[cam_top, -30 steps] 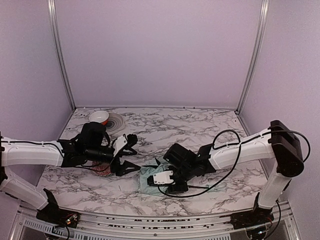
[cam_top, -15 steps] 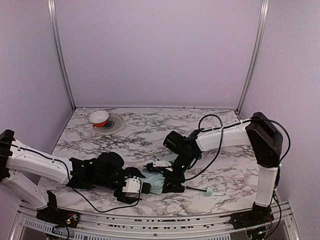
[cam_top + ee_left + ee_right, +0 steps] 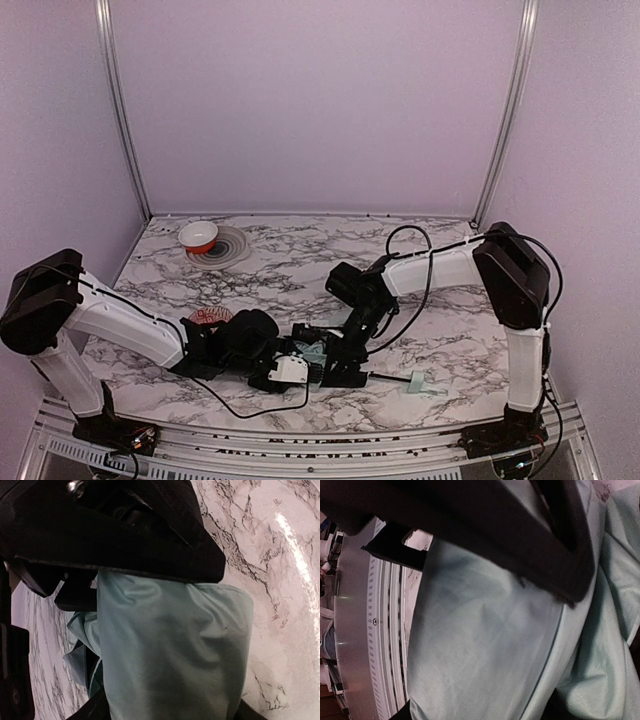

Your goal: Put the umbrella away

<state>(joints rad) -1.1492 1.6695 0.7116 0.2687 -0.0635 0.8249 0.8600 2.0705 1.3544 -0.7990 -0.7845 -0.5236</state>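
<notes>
Left fingers (image 3: pixel 125 540) close around the umbrella's fabric and right fingers (image 3: pixel 470 520) pinch the umbrella (image 3: pixel 170 645) by its fabric

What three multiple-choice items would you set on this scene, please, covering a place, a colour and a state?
1. Where is the bowl? A far left of the table; B near right; C centre.
2. The umbrella fabric is: A red; B mint green; C yellow.
3. The umbrella is: A open and upright; B hanging on the wall; C lying bunched on the table.
Answers: 1 A, it sits by the back left corner. 2 B, pale green cloth fills both wrist views. 3 C, its cloth and handle lie low on the marble.
</notes>
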